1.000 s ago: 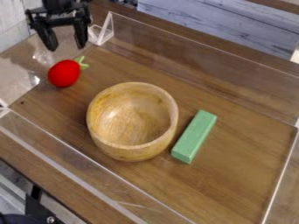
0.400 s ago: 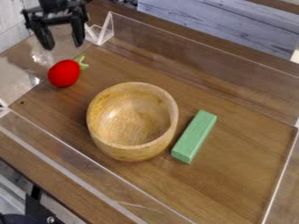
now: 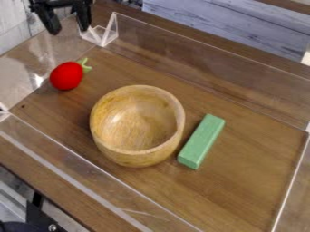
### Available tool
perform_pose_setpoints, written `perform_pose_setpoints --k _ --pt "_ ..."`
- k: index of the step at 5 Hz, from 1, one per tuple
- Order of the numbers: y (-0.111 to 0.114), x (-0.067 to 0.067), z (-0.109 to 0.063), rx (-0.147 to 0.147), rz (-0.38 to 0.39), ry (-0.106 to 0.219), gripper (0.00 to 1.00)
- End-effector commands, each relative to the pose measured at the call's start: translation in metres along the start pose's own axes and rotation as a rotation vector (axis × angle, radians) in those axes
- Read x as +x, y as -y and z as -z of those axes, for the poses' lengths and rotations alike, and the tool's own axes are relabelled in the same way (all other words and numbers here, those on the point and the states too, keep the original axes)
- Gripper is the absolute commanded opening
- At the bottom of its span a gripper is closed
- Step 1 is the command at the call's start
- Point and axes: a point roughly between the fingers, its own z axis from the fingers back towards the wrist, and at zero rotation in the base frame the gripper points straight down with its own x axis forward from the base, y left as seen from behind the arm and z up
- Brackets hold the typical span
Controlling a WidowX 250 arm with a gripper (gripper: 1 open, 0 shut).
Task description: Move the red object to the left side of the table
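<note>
The gripper (image 3: 69, 27) stands wide open with nothing between its fingers, above and behind the red fruit (image 3: 67, 76), which sits on the table (image 3: 119, 72) near the left end, beyond the bowl (image 3: 138, 126) and apart from it. The fruit looks light and fairly stiff, its glossy round skin likely slippery and apt to roll. Best take it low across its widest part, a finger on either side, clear of the flimsy green stem (image 3: 85, 64).
</note>
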Motion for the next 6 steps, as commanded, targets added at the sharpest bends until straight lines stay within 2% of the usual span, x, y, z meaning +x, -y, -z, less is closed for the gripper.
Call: perform_pose_setpoints --k 1,3,4,5,6 --pt "0.020 0.007 -0.027 0.006 0.100 0.050 1.00" --pt "0.038 0.022 -0.028 -0.005 0.172 0.018 1.00" --pt "0.038 0.028 -0.028 -0.019 0.090 0.015 1.00" --pt "0.035 0.035 -0.023 -0.019 0.006 0.007 1.00" --pt "0.035 0.035 -0.013 -0.017 -0.012 -0.016 1.00"
